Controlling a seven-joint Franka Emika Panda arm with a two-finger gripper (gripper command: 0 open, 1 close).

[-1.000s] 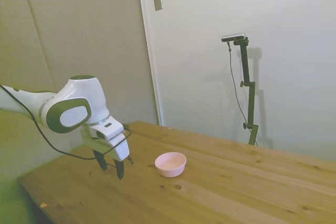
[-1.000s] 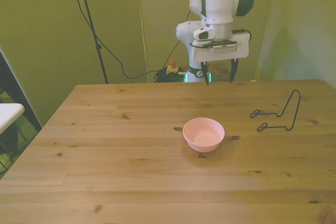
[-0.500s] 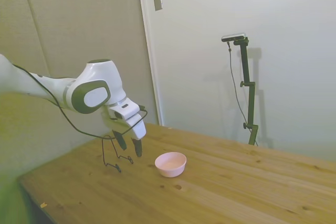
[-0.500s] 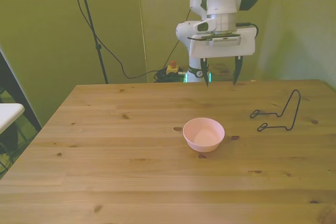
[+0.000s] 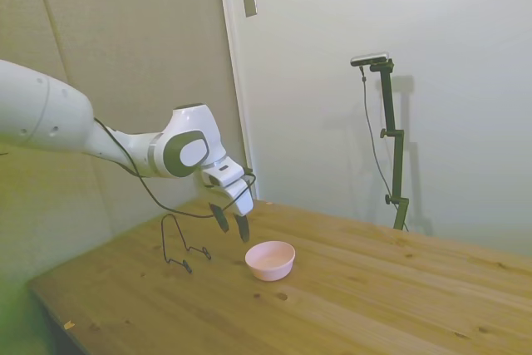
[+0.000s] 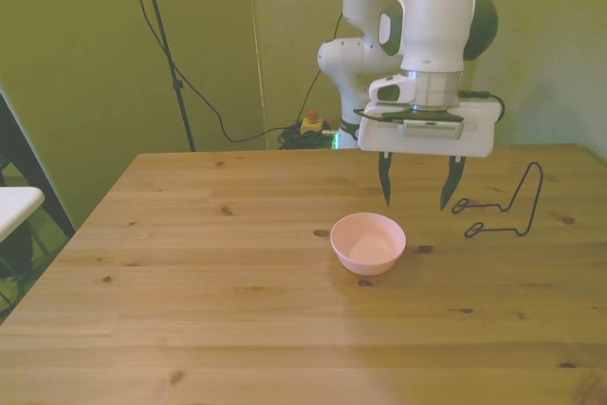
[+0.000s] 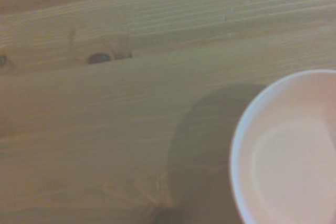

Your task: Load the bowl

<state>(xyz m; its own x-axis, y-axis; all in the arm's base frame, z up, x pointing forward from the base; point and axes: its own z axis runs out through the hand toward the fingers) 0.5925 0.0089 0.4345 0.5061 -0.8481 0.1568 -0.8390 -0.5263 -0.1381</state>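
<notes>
Gripper (image 6: 415,182) has swung out from the table's far edge to hover just short of the pink bowl (image 6: 368,242), jaws wide, empty; bowl mid-table beside the wire rack (image 6: 505,204), nothing grasped or loaded yet.

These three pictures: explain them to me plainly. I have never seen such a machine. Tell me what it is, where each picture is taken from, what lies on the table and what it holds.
It is a white robot arm ending in a gripper with two dark fingers, spread open and holding nothing. One picture looks from the side of the wooden table, one from across it, and the blurred close one comes from a camera on the arm's wrist. On the table stand a small, empty pale pink bowl and a thin dark wire rack. The gripper hangs in the air just behind the bowl, touching nothing. The wrist picture shows the bowl's rim from above.
</notes>
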